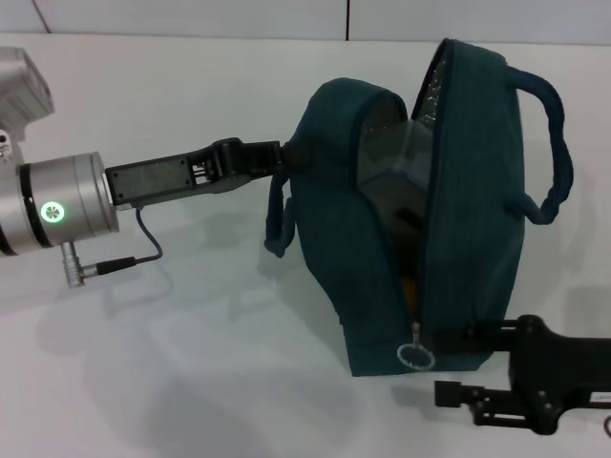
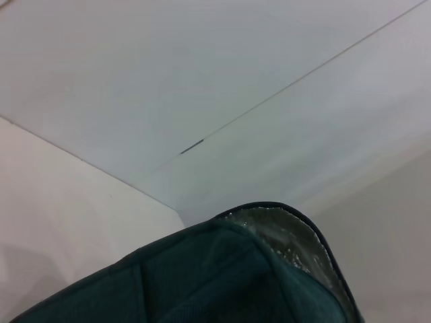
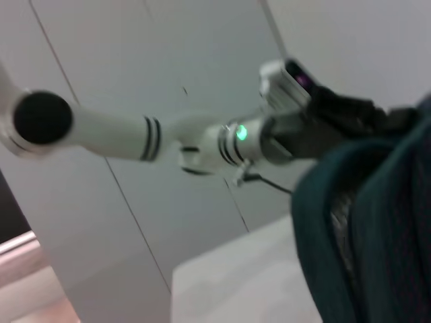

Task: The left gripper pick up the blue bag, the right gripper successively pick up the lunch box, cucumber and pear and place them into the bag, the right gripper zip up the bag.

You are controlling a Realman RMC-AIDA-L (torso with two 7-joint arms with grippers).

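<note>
Visibly one blue bag (image 1: 382, 286), two handles; left tool (image 1: 277, 155) grips bag; right tool (image 1: 456, 367) state unclear.

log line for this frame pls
left gripper: holding blue bag upright | right gripper: near zipper pull | bag: unzipped | lunch box: inside

A smooth white tabletop (image 1: 191, 382) fills the frame; pale grey wall panels (image 1: 191, 17) with dark vertical seams line the top edge.
</note>
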